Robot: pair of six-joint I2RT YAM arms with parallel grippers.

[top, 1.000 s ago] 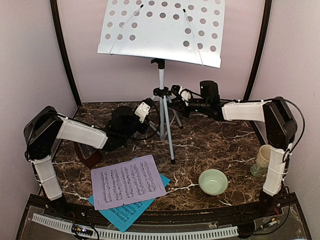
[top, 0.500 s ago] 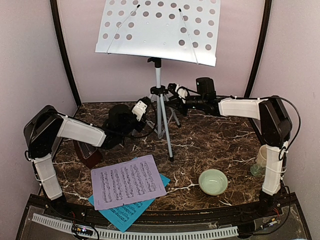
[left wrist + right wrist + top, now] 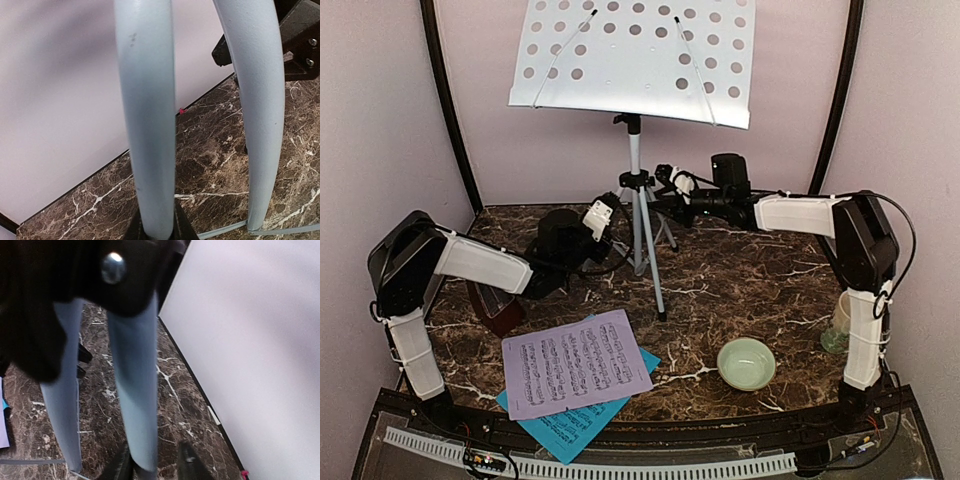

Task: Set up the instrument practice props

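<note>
The music stand (image 3: 633, 150) stood on the table (image 3: 760, 275) near the middle of its rear edge, its white desk (image 3: 635, 55) raised high. The left end effector (image 3: 155, 227) was closed narrowly on a silver leg (image 3: 145, 125), its fingertips against the tube. The right end effector (image 3: 155, 465) straddled a leg, jaws slightly apart, with a gap on one side. A lavender page (image 3: 575, 362) lay over a cyan page (image 3: 565, 425) at the near edge, toward the left corner. The metronome (image 3: 498, 308) sat by the left edge, partly hidden under the left arm (image 3: 480, 265).

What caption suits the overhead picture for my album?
Left hand and right hand flank a silver music stand; sheet music lies in front.
</note>
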